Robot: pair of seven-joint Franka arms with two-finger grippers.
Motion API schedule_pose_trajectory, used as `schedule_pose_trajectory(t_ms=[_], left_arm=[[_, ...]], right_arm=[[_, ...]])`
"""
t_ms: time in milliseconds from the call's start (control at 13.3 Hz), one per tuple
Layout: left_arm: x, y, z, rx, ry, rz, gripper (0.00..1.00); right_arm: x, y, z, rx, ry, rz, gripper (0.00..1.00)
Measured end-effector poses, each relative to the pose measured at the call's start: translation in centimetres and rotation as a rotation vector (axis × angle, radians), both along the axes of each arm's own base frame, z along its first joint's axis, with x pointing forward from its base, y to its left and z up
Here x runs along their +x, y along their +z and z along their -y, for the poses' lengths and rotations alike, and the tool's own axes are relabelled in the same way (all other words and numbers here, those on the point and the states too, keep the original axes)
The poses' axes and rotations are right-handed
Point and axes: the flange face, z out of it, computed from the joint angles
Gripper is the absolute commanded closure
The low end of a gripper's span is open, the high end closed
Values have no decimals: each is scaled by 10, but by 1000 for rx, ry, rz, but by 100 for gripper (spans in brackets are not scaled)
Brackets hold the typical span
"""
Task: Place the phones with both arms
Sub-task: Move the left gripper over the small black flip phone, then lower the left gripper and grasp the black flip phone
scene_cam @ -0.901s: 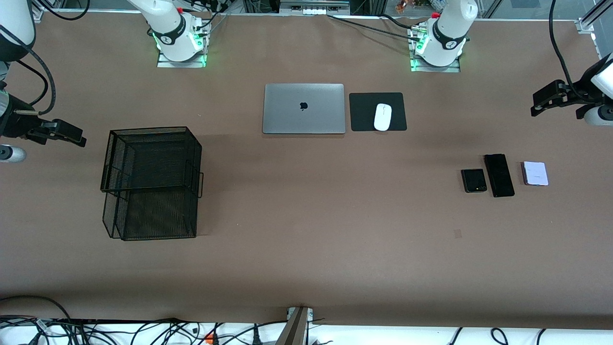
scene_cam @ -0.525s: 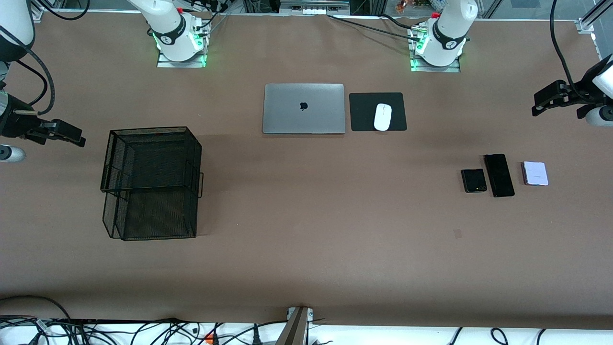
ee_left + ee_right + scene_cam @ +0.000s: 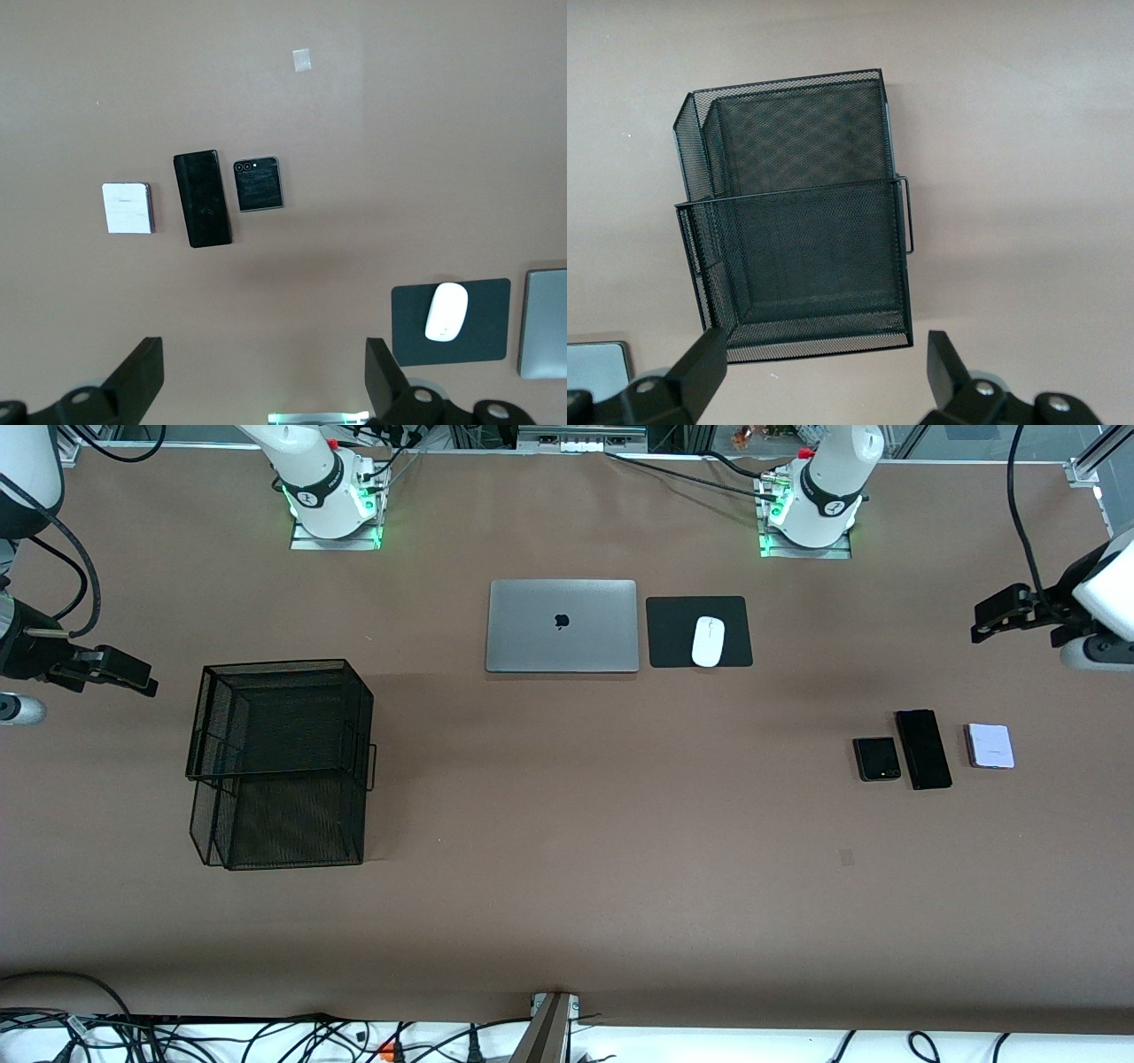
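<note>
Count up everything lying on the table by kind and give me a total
Phones: 3, the small black phone, the long black phone, the white phone
Laptop: 1
Mouse: 1
Mouse pad: 1
Mesh basket: 1
Total: 7

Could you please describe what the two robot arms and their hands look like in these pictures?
Both arms are white and rounded with black joint bands; their bases glow green at the foot. Black cables loop along each. The left hand and right hand are black, with two flat angular fingers set on a black body with round bolt heads.
</note>
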Motion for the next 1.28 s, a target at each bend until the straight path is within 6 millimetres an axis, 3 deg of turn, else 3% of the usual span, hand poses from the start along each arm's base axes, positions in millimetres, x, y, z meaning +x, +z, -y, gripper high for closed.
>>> schedule_pose_trajectory(t_ms=[450,826,1276], left_arm=[[12,-111,-31,-8,-6,-11,0],[25,-207,-33,-7,-12,9,0],[18,-296,-44,-2,1,81,0]], right_arm=[[0,0,0,0,0,-1,0],[0,0,0,0,-1,-3,0],[0,0,0,0,-1,-4,0]])
